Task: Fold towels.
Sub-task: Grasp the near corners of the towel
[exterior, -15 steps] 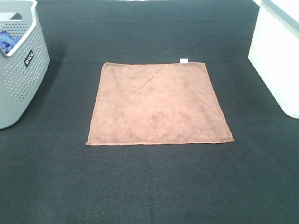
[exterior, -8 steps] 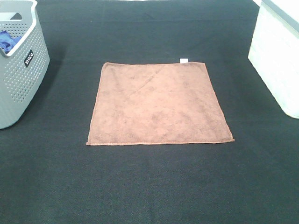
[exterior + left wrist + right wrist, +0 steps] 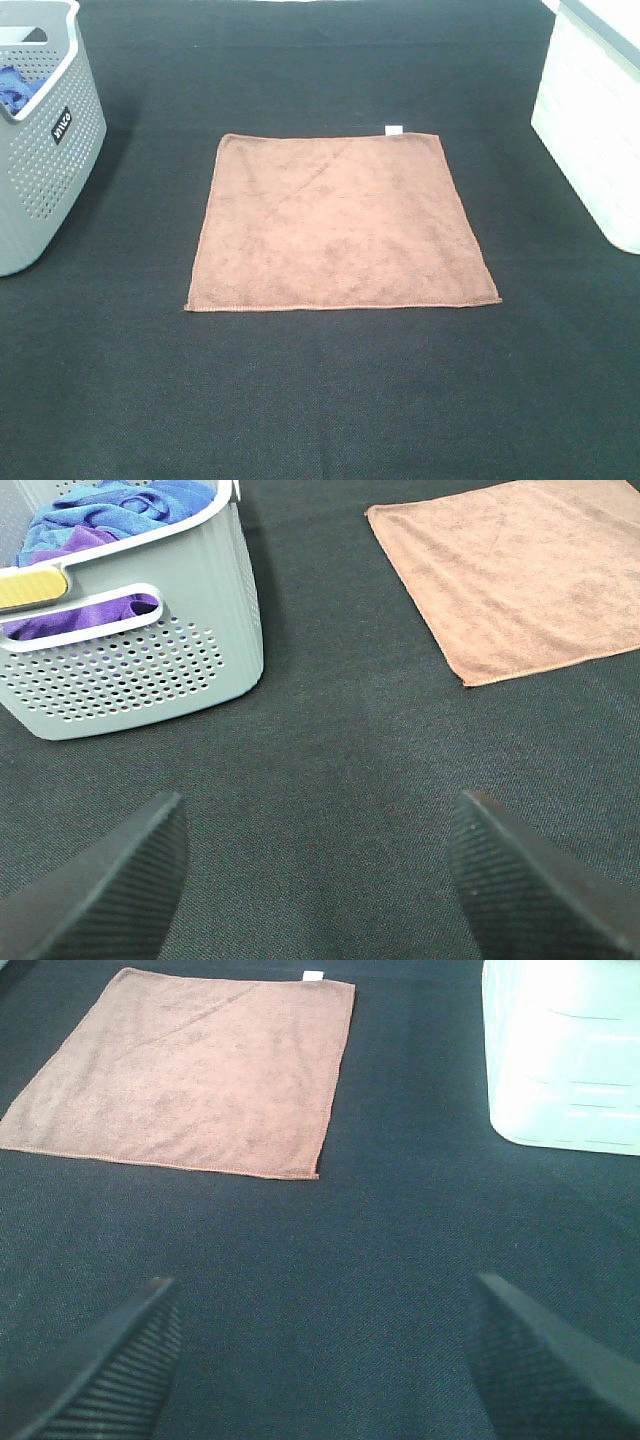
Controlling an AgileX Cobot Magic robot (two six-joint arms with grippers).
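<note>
A reddish-brown square towel [image 3: 340, 222] lies flat and unfolded in the middle of the black table, with a small white tag [image 3: 393, 129] at its far edge. It also shows in the left wrist view [image 3: 520, 575] and in the right wrist view [image 3: 195, 1075]. My left gripper [image 3: 318, 880] is open and empty above bare table, well short of the towel. My right gripper [image 3: 325, 1355] is open and empty too, also away from the towel. Neither gripper shows in the exterior high view.
A grey perforated basket [image 3: 40, 150] stands at the far left; it holds blue and purple cloths [image 3: 110, 510]. A white bin [image 3: 595, 120] stands at the far right and shows in the right wrist view [image 3: 565, 1055]. The black tabletop [image 3: 320, 400] surrounds the towel.
</note>
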